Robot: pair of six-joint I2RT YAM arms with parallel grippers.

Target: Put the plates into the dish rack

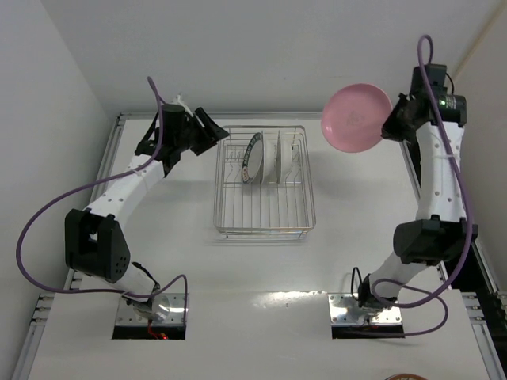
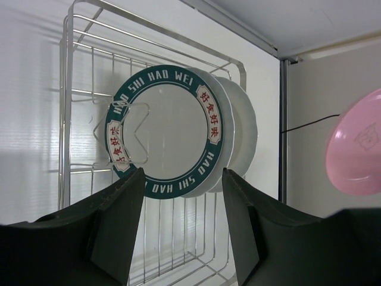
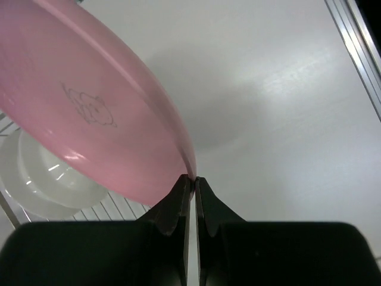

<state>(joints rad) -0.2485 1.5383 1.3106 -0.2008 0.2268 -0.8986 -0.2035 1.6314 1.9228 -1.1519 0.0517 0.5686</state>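
The silver wire dish rack (image 1: 265,218) stands mid-table. Three plates stand upright in its far slots: the green-rimmed lettered plate (image 1: 252,159) on the left, then two white plates (image 1: 276,157). In the left wrist view the lettered plate (image 2: 164,131) faces me with a white plate (image 2: 243,132) behind it. My left gripper (image 1: 214,131) is open and empty, just left of the rack's far corner. My right gripper (image 1: 390,127) is shut on the rim of the pink plate (image 1: 356,117), holding it in the air to the right of the rack; it also shows in the right wrist view (image 3: 89,113).
The rack's near half holds no plates. A metal rail (image 1: 412,170) runs along the table's right edge, and walls close in on the left and back. A brownish object (image 1: 408,377) peeks in at the bottom edge.
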